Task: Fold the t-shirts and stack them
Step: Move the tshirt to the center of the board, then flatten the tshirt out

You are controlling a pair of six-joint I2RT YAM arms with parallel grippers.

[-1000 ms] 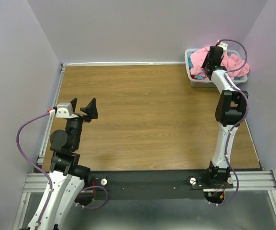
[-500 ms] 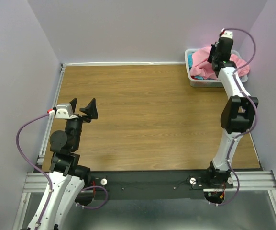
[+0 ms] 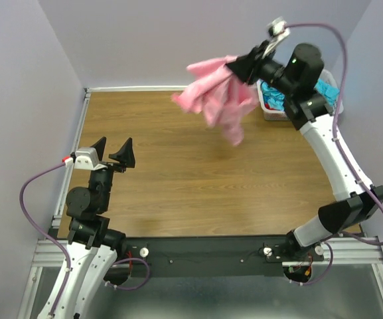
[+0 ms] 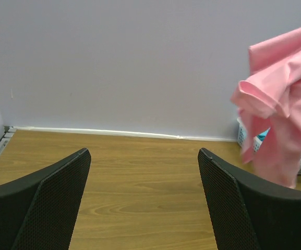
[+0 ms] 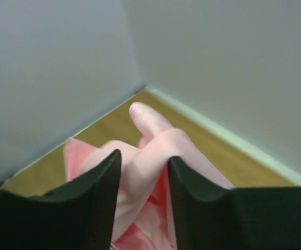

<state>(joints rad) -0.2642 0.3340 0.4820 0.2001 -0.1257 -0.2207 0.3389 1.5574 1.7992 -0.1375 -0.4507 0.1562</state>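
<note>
1 pink t-shirt [image 3: 218, 100] hangs bunched in the air above the far middle of the tabletop [image 3: 178, 173], pinched between my right jaws. a turquoise t-shirt [image 3: 275, 98] lies in the basket [image 3: 271, 114]. my left jaws stand wide apart, holding nothing.

Soft, even, fairly bright light fills all three views, leaving only faint, diffuse shadows on the table [image 3: 178, 173] in the top view, whose walls lean outward toward the frame's edges. The pink t-shirt [image 3: 216, 100] looks slightly smeared at its lower edge there. The right wrist view is soft throughout, its black fingers [image 5: 93, 208] and the cloth between them out of focus, while the left wrist view is crisper.
</note>
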